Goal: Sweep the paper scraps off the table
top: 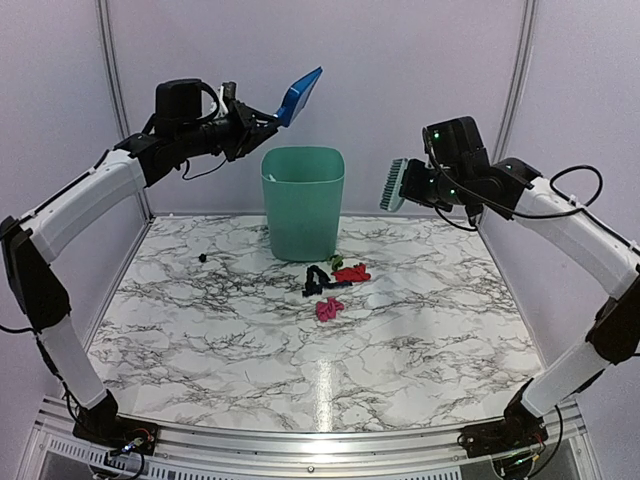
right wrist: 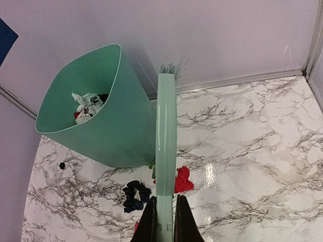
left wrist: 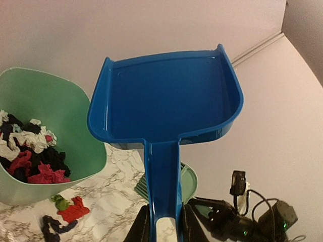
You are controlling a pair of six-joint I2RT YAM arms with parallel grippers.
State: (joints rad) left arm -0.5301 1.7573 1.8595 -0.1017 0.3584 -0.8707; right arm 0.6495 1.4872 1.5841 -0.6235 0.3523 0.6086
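While scraps lie loose

Since the small crumpled red, black and pink paper scraps (top: 350,272) lie mid-frame on the white marble-pattern table (top: 200,350), lower both tools beside them: left gripper (top: 266,123) clamps the blue plastic dustpan (top: 300,93), right gripper (top: 414,187) clamps the green hand brush (top: 393,186).

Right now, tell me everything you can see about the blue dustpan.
The blue dustpan looks like glossy moulded plastic: a shallow tray with raised back and side walls, an open front lip and a long flat handle. It is empty. The left gripper clamps the handle, holding it tilted, clear of the table, near the green bin.
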